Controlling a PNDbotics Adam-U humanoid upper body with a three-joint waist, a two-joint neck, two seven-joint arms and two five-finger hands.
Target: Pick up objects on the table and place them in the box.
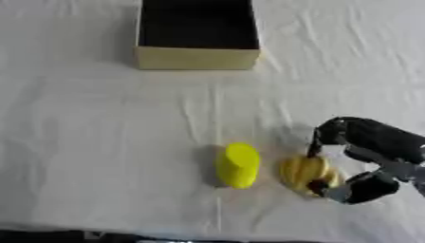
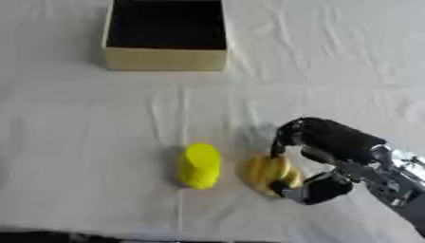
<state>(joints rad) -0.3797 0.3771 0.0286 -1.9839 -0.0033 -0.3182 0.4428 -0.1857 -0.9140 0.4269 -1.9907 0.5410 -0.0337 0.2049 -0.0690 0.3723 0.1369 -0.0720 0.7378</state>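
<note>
Right hand (image 2: 332, 156) fingers (image 2: 278, 147) curled around ridged bread roll on counter (image 1: 99, 142). Seat thumb underneath before lifting (yellow cylinder (image 1: 238, 165) just beside), then carry to box (image 1: 197, 58).

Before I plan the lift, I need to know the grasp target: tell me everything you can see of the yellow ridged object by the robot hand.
The yellow ridged object looks like a small bread roll, deeper yellow than the plain yellow cylinder lying apart to its left. It looks smooth, like a plastic toy. It lies on the white tablecloth near the front edge, far from the box. The right robot hand closes around it: one finger reaches its far end, a fingertip presses its near right side.
</note>
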